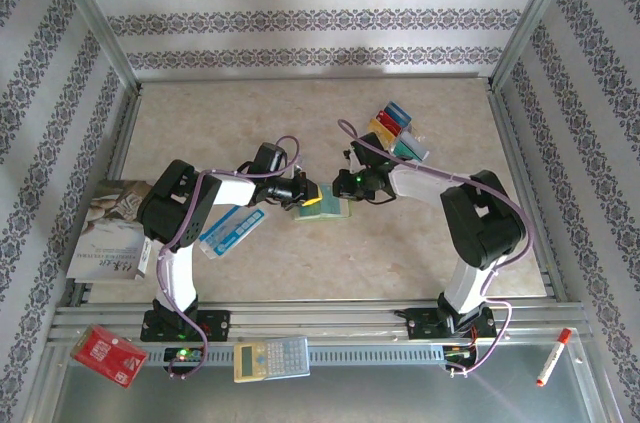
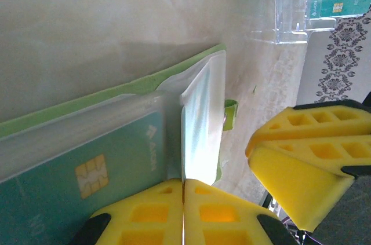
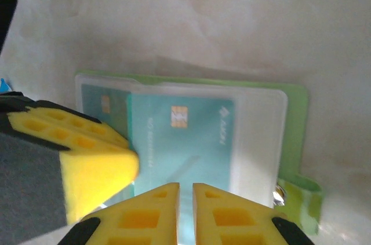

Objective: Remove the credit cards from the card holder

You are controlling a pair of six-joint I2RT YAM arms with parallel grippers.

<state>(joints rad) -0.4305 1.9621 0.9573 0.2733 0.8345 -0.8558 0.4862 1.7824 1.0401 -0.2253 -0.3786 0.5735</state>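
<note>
Card holder [image 1: 326,211]: largely covered from above by left gripper [image 1: 314,199] and right gripper [image 1: 340,193]; cropped at the left edge of the left wrist view. Teal card [image 3: 185,135]: lower end hidden behind pads [image 3: 145,219], lettering blurred. Clear stand [image 2: 290,19]: cropped at top

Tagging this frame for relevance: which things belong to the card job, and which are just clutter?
Job: card holder, teal card inside it, coloured cards beyond it, left end effector, right end effector.
Clutter: blue-and-white packet, book, red board, calculator, marker.
</note>
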